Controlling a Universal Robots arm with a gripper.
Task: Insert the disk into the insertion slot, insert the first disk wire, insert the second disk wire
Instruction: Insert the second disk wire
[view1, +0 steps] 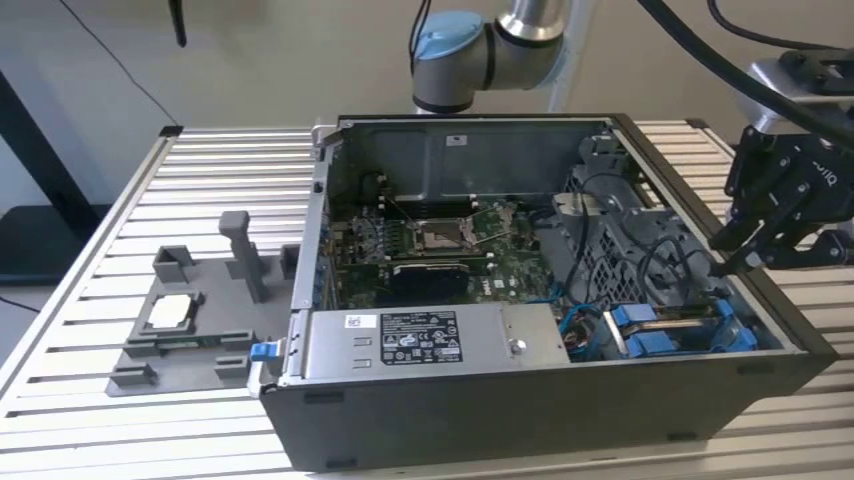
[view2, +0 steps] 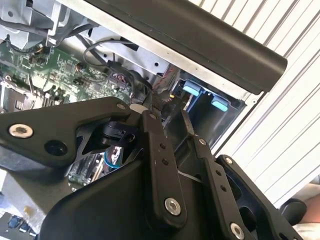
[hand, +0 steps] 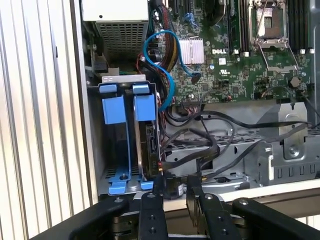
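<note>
- One grey fixture plate (view1: 187, 340) lies on the slatted bench (view1: 80, 330) at the exterior view's left, well apart from the work.
- Next comes the open computer case (view1: 534, 410), with the motherboard (view1: 441, 240) on its floor and the grey power-supply box (view1: 427, 340) along its near wall.
- Toward the exterior view's right, in the case's near corner, the disk (view1: 674, 335) already sits in its bay; the first wrist view shows it standing on edge in its blue carrier (hand: 145, 107), beside a second blue carrier (hand: 113, 110).
- Black cables (hand: 210, 145) loop just beside the disk's open end.
- Farthest right, the end effector (view1: 747, 262) hangs over the case's wall, tilted in toward the drive bay.
- Its fingers (hand: 154, 192) look nearly closed on a small black wire connector (hand: 172, 189) in the first wrist view, though I cannot be sure they grip it.
- The disk lies straight ahead of the fingertips, very near, its long axis running away from them into the bay, so the connector appears to face the disk's rear edge.
- By my reckoning the disk step is done and a wire step is in hand.
</note>
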